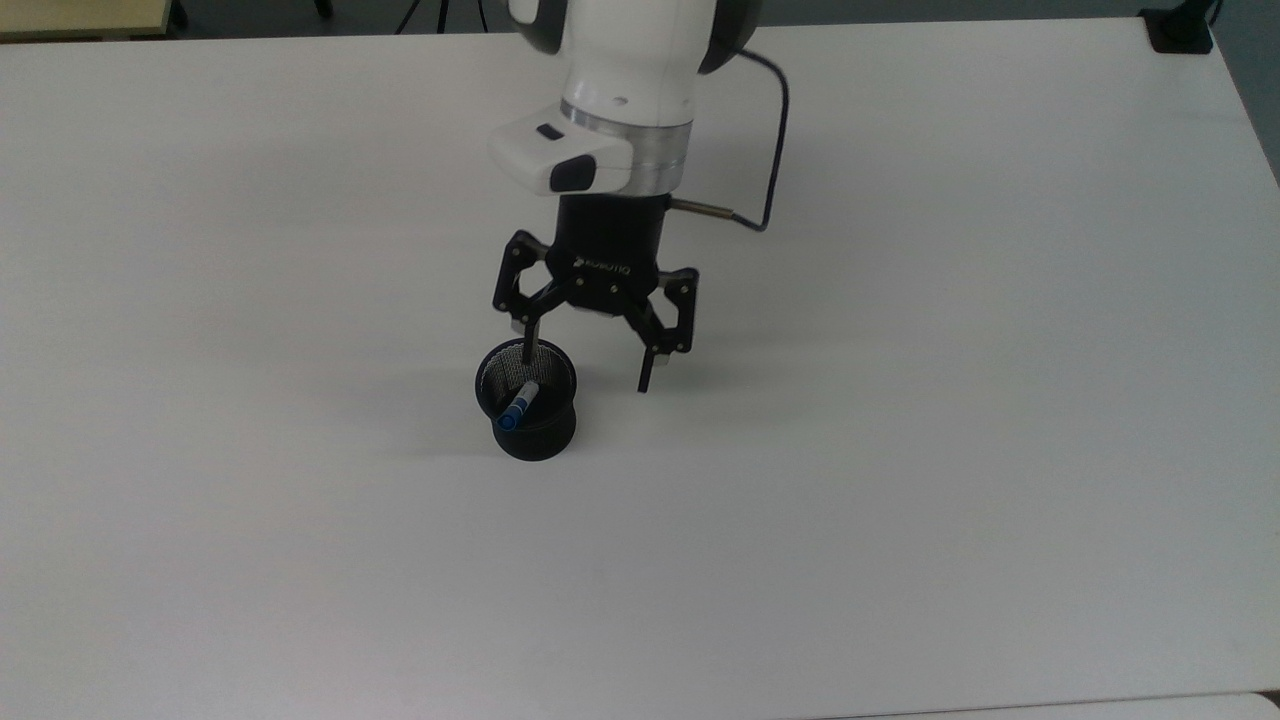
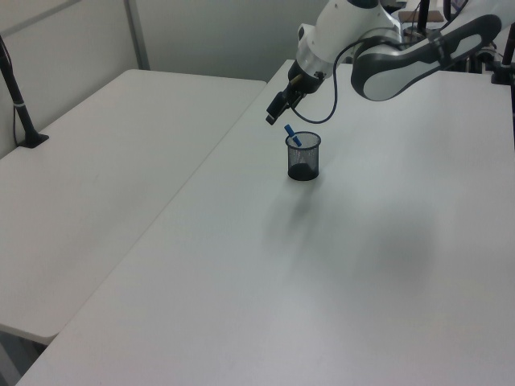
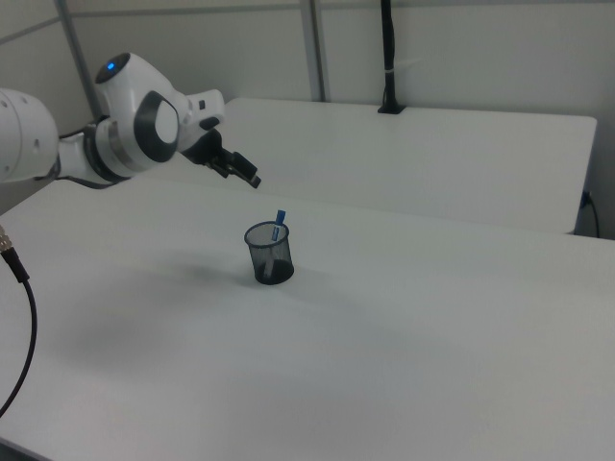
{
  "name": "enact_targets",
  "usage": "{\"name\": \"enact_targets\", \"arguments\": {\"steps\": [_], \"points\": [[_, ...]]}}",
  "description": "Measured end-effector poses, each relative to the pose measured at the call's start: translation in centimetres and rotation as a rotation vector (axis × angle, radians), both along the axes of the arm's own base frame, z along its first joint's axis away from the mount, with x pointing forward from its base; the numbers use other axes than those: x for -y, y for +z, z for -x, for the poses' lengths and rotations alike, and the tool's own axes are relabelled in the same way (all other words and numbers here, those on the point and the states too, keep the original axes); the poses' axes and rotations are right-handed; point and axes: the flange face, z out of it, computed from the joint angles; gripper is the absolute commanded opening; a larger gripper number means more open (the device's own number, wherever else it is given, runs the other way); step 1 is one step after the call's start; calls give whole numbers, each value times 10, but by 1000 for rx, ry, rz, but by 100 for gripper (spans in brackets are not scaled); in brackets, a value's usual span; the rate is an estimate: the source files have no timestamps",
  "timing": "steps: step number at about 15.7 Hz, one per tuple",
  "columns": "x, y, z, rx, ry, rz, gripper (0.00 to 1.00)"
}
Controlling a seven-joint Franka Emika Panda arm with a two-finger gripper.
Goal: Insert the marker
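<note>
Marker stood inside the black mesh cup, on the white counter. Lower end down in the cup; blue end poked up past the rim. In the top view that blue end lay against the near rim, toward the top view's left. In the left view the blue tip rose from the cup on the left view's left side of the rim. In the right view it leaned on the rim of the cup at the right view's right.

Long axis: steep but not plumb. I read it as tilted, base resting somewhere on the cup floor and the upper barrel propped on the rim. Blue end pointed up.

End effector hung above the cup and off to the top view's right of it, spread wide, nothing between its fingers. One finger overlapped the cup's far rim in the top view; I could not tell whether it touched. In the left view the end effector sat higher than the cup and clear of the marker.

Handling, my judgement: light, stiff, smooth plastic barrel, likely slippery under hard pads. Not fragile. If I had to retake it, I would pinch the exposed barrel just below the blue end, across the axis. The mesh cup looked light too, so a sideways nudge might tip it.

Task looked done from here.
</note>
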Motion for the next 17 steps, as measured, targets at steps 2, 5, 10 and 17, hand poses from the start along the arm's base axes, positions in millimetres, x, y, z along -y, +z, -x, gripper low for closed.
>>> {"name": "enact_targets", "arguments": {"steps": [2,5,10,17], "points": [[-7,9,8,-47,-9,16,100],[-10,28,26,-142,-48,54,100],[-3,65,60,-286,-61,66,100],[32,100,97,-484,113,32,100]]}}
